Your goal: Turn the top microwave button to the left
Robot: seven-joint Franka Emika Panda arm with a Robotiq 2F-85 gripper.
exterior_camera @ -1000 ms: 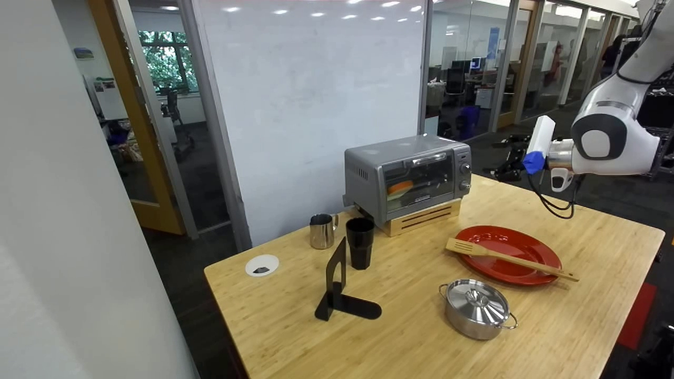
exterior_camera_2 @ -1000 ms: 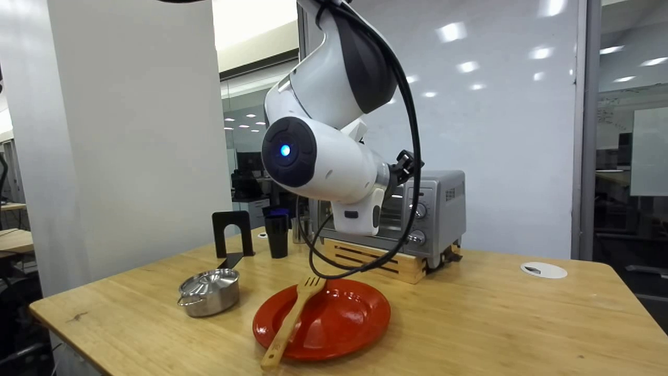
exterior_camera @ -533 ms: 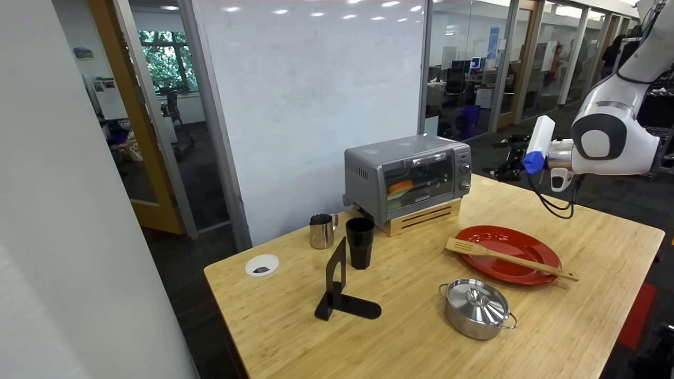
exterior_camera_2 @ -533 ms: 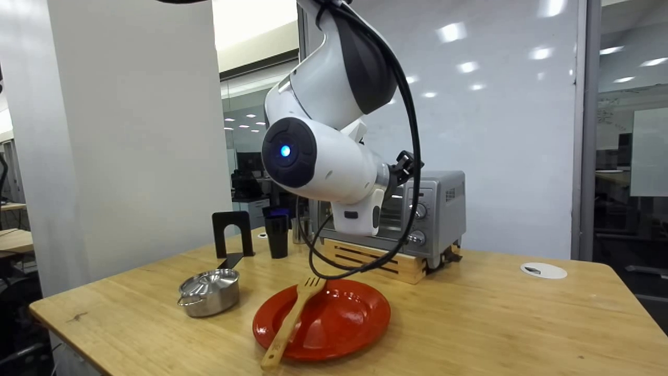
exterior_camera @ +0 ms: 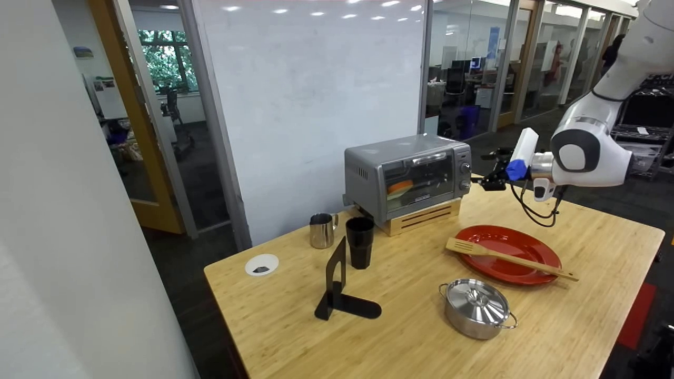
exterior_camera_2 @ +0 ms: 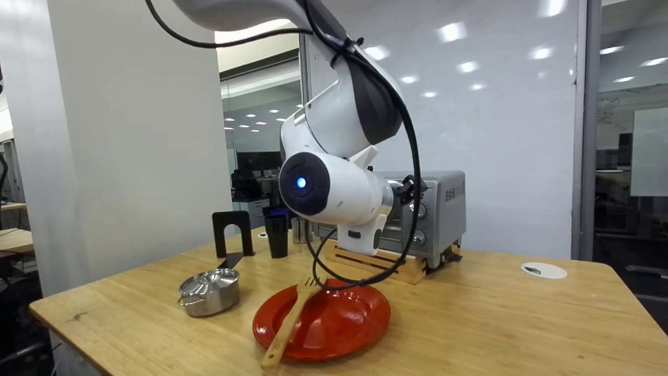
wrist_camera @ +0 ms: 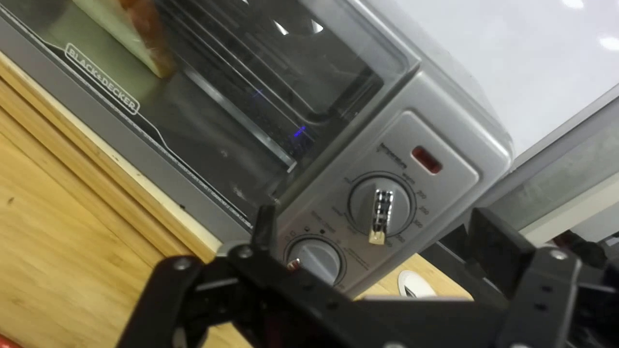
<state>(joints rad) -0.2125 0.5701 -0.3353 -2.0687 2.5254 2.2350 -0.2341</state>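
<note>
A: What shows in an exterior view?
B: Gray toaster oven (exterior_camera: pixel 408 173) (task says microwave) on a slatted wooden stand (exterior_camera: pixel 426 215). Gripper (exterior_camera: pixel 478 168) just beside its knob panel (exterior_camera: pixel 459 176); contact, can't tell from there. Steel pitcher (exterior_camera: pixel 322 231), black tumbler (exterior_camera: pixel 360 243) and black bookend (exterior_camera: pixel 334 297) stand on the table (exterior_camera: pixel 284 316).
A: Again, in an exterior view?
B: Panda arm (exterior_camera_2: pixel 342 193) hides part of the oven. Red plate (exterior_camera_2: pixel 347 326) nearer the camera, slotted wooden spatula (exterior_camera_2: pixel 288 329) lying across it, handle past the rim. Lidded steel pot (exterior_camera_2: pixel 210 293) near the plate. Gripper partly hidden, can't read it.
A: Wrist view. Hand state?
B: Fingers (wrist_camera: pixel 500 246) wide apart.
A: And the task's knob?
B: Temperature knob (wrist_camera: pixel 382 208), top one on the knob panel, red indicator light (wrist_camera: pixel 427 160) just above it. Shows in the gap between the fingers, clear of both. Lower knob (wrist_camera: pixel 316 261) below, partly behind the gripper. BLACK+DECKER logo (wrist_camera: pixel 101 79) on the oven's front.
</note>
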